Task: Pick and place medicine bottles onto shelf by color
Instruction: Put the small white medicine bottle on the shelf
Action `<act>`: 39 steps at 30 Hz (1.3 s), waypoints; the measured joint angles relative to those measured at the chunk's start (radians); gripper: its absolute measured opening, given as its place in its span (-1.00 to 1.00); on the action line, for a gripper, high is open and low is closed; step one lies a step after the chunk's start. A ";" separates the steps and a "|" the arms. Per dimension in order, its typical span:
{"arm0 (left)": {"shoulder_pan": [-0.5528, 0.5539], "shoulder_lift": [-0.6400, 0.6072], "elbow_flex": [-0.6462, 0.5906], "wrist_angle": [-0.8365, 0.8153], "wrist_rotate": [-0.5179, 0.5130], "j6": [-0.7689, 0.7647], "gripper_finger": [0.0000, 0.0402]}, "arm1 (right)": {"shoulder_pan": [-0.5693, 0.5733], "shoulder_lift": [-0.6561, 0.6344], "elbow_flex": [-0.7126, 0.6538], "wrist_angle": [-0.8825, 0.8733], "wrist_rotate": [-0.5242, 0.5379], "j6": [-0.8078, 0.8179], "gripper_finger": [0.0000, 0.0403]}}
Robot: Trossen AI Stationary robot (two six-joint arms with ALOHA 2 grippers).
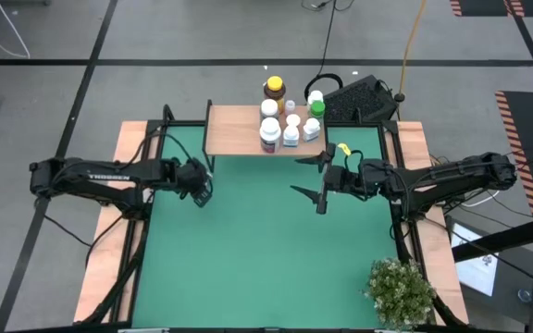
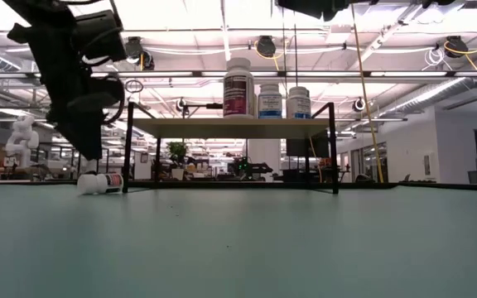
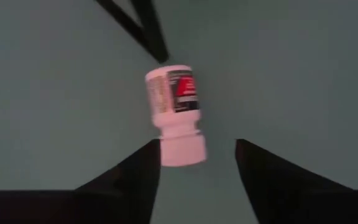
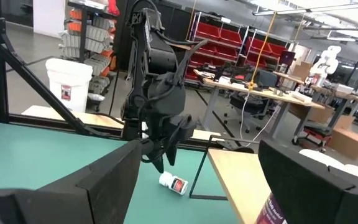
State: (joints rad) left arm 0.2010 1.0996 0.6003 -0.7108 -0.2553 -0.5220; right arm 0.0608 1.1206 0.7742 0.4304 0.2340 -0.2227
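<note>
One white bottle (image 3: 174, 115) lies on its side on the green tabletop (image 1: 248, 250), directly under my left hand (image 3: 196, 163), cap between the parted fingers, nothing gripped. My right hand (image 1: 311, 176) hangs wide open and empty beside the shelf (image 1: 234, 129), where other bottles (image 1: 285, 125) stand.
</note>
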 joint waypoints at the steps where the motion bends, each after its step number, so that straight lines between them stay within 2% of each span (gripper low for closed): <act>1: 0.003 0.000 -0.013 0.010 -0.014 0.001 0.11 | 0.000 0.000 0.000 0.000 0.000 0.004 0.60; 7: 0.037 0.000 -0.092 0.088 -0.024 0.027 0.46 | 0.000 0.000 0.000 -0.001 0.000 0.023 0.60; 11: 0.054 0.000 -0.128 0.148 0.035 0.081 0.49 | 0.000 0.000 0.000 0.007 0.000 0.012 0.60; 22: 0.103 0.000 -0.210 0.243 0.046 0.103 0.05 | 0.000 0.000 0.000 0.021 0.000 -0.029 0.60; 30: 0.117 0.000 -0.217 0.282 0.049 0.207 -0.29 | 0.000 0.000 0.000 0.034 0.000 -0.053 0.60; 35: 0.110 0.000 -0.217 0.316 0.097 0.261 -0.29 | -0.025 0.019 0.000 0.028 -0.002 -0.055 0.60; 39: 0.062 0.000 -0.188 0.321 0.125 0.318 -0.29 | -0.050 0.069 0.000 0.014 -0.002 -0.034 0.60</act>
State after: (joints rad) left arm 0.2628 1.0992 0.4127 -0.3901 -0.1304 -0.2039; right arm 0.0106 1.1892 0.7742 0.4441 0.2321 -0.2572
